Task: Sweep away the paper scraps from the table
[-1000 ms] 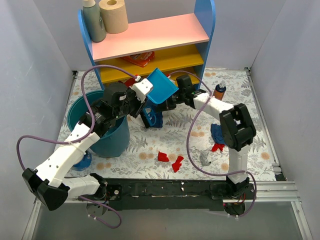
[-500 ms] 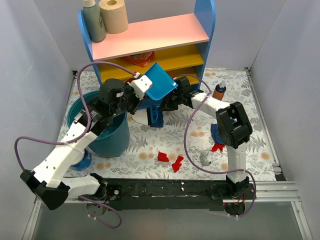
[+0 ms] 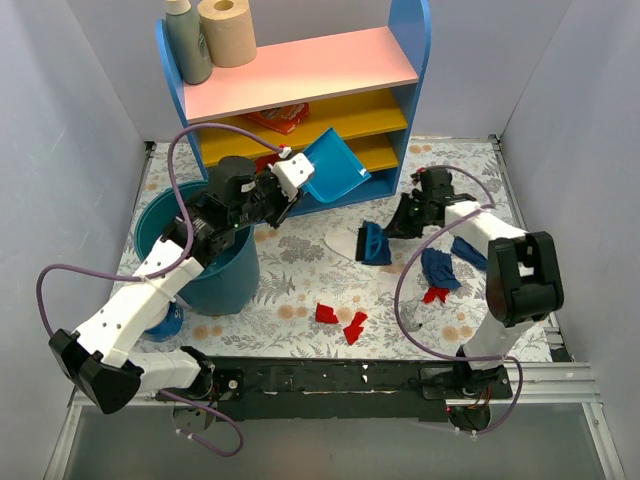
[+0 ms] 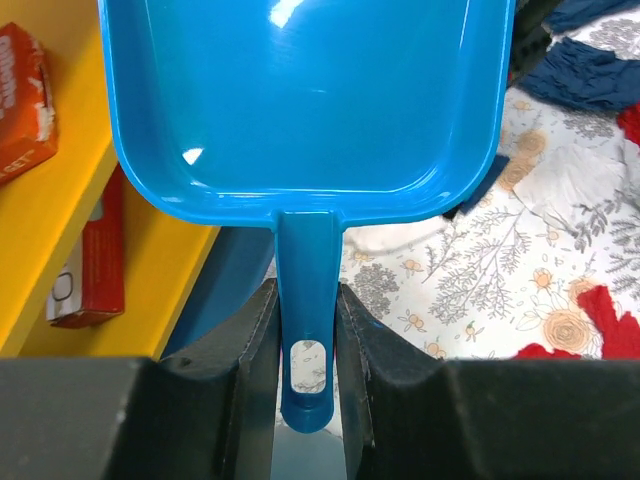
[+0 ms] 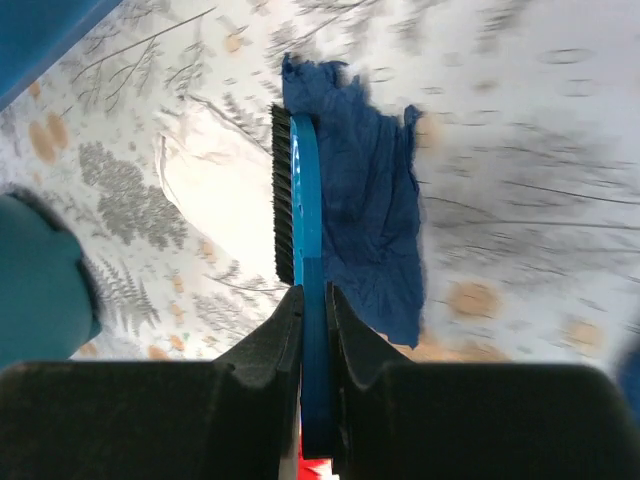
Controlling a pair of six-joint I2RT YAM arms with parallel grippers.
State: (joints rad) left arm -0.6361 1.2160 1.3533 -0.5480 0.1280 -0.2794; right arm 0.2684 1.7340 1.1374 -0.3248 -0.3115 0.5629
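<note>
My left gripper is shut on the handle of the blue dustpan and holds it tilted in the air in front of the shelf; in the left wrist view the handle sits between my fingers, and the pan is empty. My right gripper is shut on the blue hand brush, bristles on the table. A dark blue scrap lies against the brush and a white scrap on its bristle side. Red scraps lie near the front. More dark blue scraps lie at right.
A teal bucket stands at the left under my left arm. The pink, yellow and blue shelf unit fills the back, with red boxes on its yellow shelf. A black rail runs along the front edge.
My right gripper has swung the brush from under the dustpan rightward, to the middle right of the table. The dustpan has shifted slightly right, nearer the shelf.
</note>
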